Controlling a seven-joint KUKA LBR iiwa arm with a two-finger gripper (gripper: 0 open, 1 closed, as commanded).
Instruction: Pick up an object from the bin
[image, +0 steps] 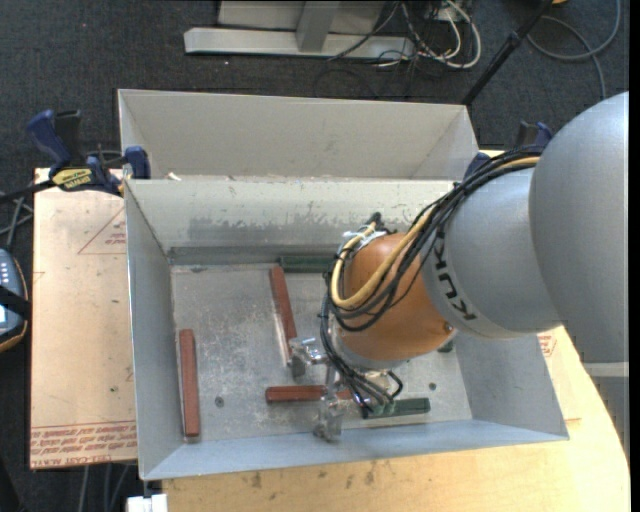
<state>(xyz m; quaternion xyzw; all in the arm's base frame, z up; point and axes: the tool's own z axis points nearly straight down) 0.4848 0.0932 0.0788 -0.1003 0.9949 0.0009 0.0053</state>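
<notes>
My gripper (317, 391) is low in the front middle of the bin, under the arm's orange cover. Its fingers stand open, one fingertip (303, 352) behind and the other in front of a short red-brown stick (288, 395) that lies crosswise on the floor. The stick's right end is hidden under the gripper. A longer red-brown stick (283, 303) runs from the back down towards the rear finger. A dark green stick (408, 407) lies just right of the gripper near the front wall.
Another red-brown stick (187, 384) lies lengthwise by the left wall. A dark green bar (303, 264) rests along the back wall. The arm and its orange cover overhang the right half of the bin.
</notes>
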